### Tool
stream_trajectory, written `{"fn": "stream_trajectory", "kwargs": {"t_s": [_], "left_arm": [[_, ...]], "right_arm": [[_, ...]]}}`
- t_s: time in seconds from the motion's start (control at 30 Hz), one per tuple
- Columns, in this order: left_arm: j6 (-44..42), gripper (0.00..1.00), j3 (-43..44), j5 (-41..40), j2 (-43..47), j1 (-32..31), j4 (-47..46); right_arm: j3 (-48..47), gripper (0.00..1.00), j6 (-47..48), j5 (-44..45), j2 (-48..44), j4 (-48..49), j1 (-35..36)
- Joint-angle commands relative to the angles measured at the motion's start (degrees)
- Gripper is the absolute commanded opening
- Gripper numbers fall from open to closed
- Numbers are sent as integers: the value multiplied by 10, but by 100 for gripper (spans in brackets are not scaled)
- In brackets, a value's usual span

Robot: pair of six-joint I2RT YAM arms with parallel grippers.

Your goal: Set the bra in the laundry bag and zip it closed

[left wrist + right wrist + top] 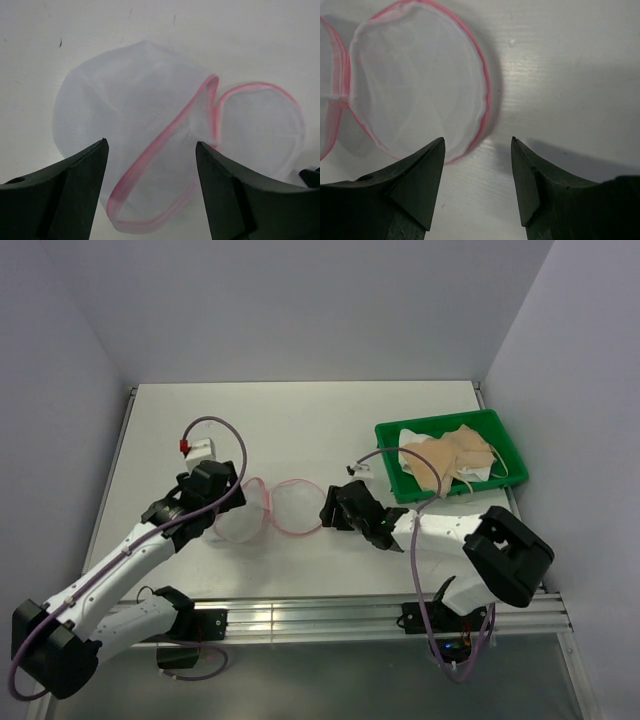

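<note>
While the bra point(455, 455) lies heaped in the green tray point(440, 420) at the right of the top view, well apart from the bag, you have nothing to load yet.

Laundry bag point(272, 508): centre frame, unzipped. Its two pink-rimmed halves are spread side by side on the table point(300, 420), mouth exposed, likely so the garment can drop in.

Left gripper point(151, 145): jaws wide, empty, poised over the left half's rim.

Right gripper point(477, 141): jaws apart, empty, just short of the right half's pink edge.

Room: bare tabletop above the bag in the frame, and between bag and tray. The tray wall is the edge you must lift over.

My read: right arm fetches, left steadies the rim.
</note>
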State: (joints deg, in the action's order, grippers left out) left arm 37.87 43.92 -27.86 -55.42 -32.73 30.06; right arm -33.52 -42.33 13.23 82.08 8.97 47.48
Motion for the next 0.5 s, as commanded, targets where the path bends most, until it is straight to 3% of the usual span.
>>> {"fn": "stream_trajectory", "kwargs": {"t_s": [0.0, 0.27, 0.47], "left_arm": [[-53, 78, 39, 39, -42, 22, 27], [-129, 73, 63, 89, -94, 76, 34], [-135, 68, 42, 139, -76, 83, 18]], "right_arm": [[-41, 63, 8, 9, 32, 23, 3], [-80, 62, 12, 22, 105, 37, 2], [-96, 59, 12, 32, 134, 37, 2]]}}
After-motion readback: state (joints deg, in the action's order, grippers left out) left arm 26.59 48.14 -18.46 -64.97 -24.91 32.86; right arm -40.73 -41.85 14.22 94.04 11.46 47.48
